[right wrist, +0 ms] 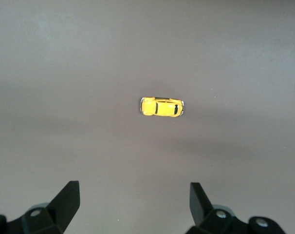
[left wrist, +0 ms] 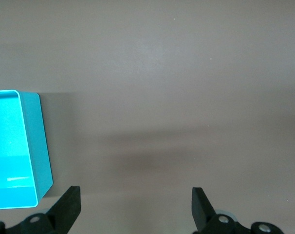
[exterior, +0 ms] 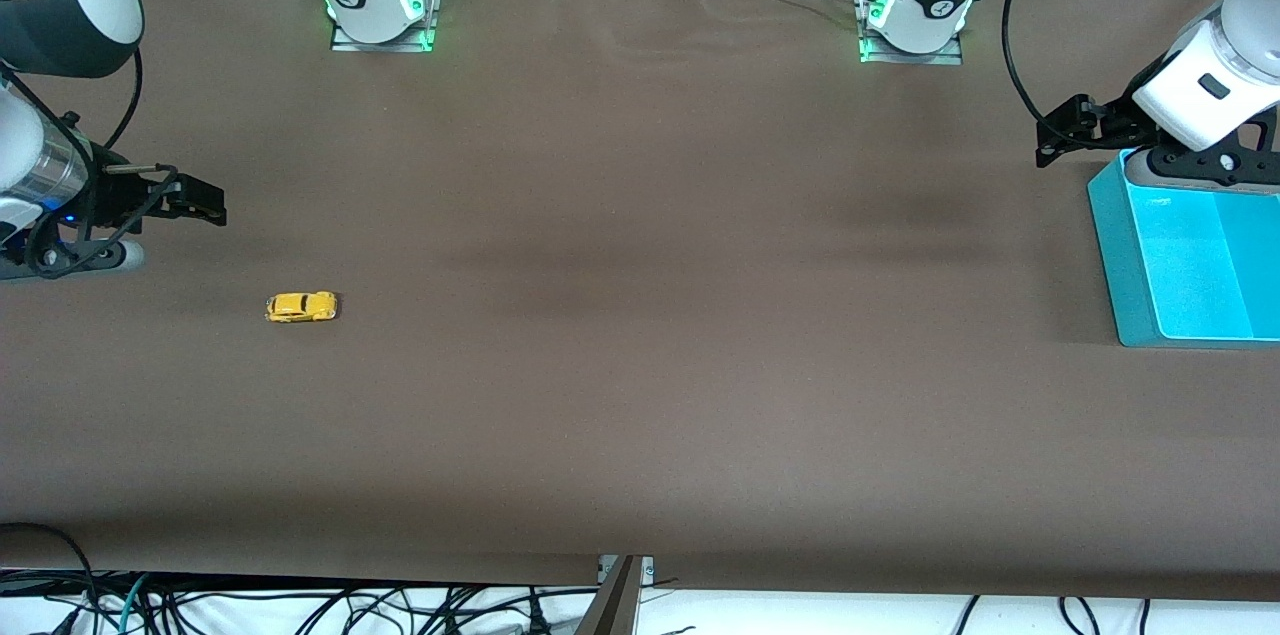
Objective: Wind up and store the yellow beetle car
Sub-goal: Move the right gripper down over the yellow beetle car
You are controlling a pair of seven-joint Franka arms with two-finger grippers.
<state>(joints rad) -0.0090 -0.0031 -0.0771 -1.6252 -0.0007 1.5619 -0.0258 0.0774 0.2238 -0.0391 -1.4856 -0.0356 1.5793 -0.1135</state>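
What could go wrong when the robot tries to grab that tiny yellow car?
The yellow car is far smaller than the open right gripper, so the jaws might close crooked and flick it away. It sits on wheels on the bare table, so a nudge could roll it off. The blue bin is at the left arm's end by the left gripper, a long carry in which to drop it.

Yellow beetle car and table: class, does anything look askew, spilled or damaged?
Nothing stands out. The yellow beetle car sits upright on its wheels on the brown table, and the turquoise bin stands level, nothing spilled.
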